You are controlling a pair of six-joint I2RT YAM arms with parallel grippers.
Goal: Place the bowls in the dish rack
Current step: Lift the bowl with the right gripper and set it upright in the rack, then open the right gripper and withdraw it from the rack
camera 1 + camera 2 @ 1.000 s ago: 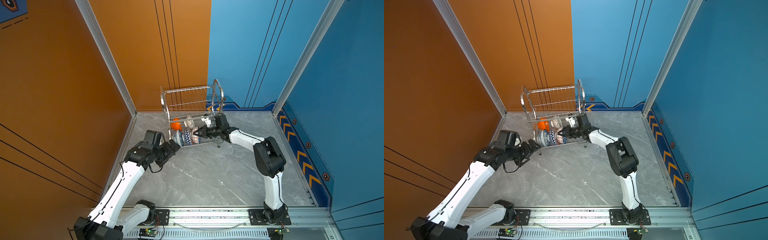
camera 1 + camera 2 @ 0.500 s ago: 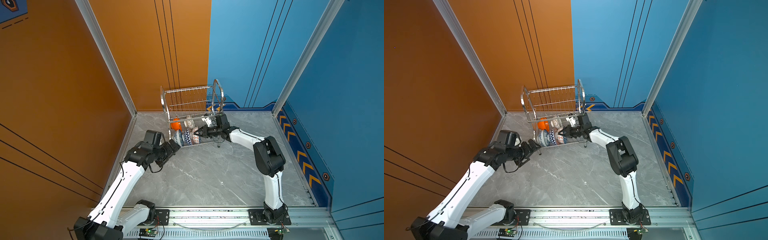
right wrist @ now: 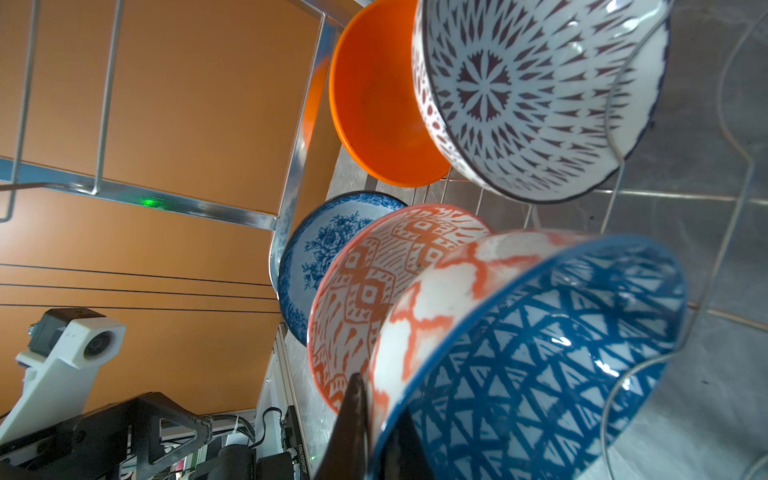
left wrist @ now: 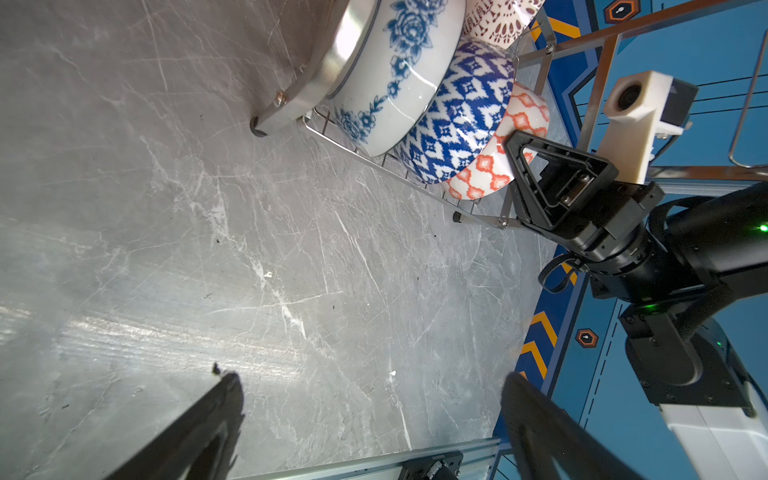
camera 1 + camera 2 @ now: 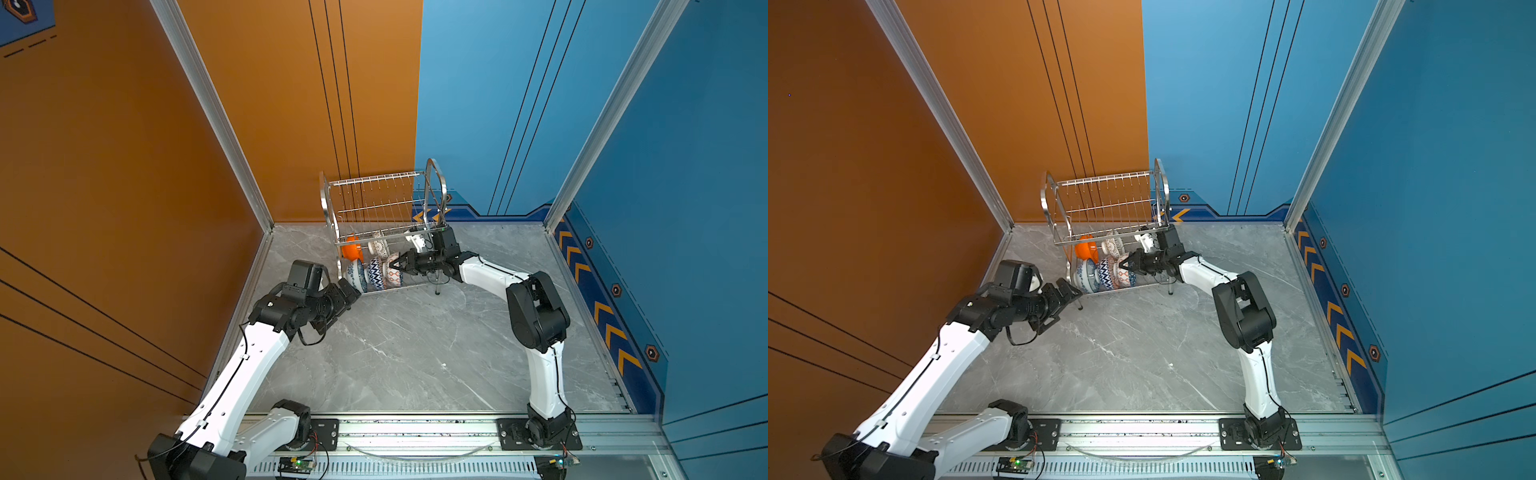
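Note:
The dish rack (image 5: 439, 178) (image 5: 1100, 199) stands at the back of the floor. Its lower shelf holds the bowls on edge: plain orange (image 3: 374, 95), white with dark lattice (image 3: 540, 91), blue floral (image 4: 395, 75) and a blue-patterned one (image 4: 461, 112). My right gripper (image 3: 376, 399) (image 5: 401, 264) reaches in from the right. It is shut on the rim of the last bowl (image 3: 540, 353) (image 4: 490, 170), orange-white outside and blue triangles inside. By the rack's front left leg my left gripper (image 4: 372, 380) (image 5: 1069, 291) is open and holds nothing.
An orange wall rises to the left of the rack and a blue wall to its right. The grey marble floor (image 5: 395, 353) stretches in front. The metal rail (image 5: 415, 432) that carries both arm bases runs along the near edge. No bowl shows on the rack's upper shelf (image 5: 374, 195).

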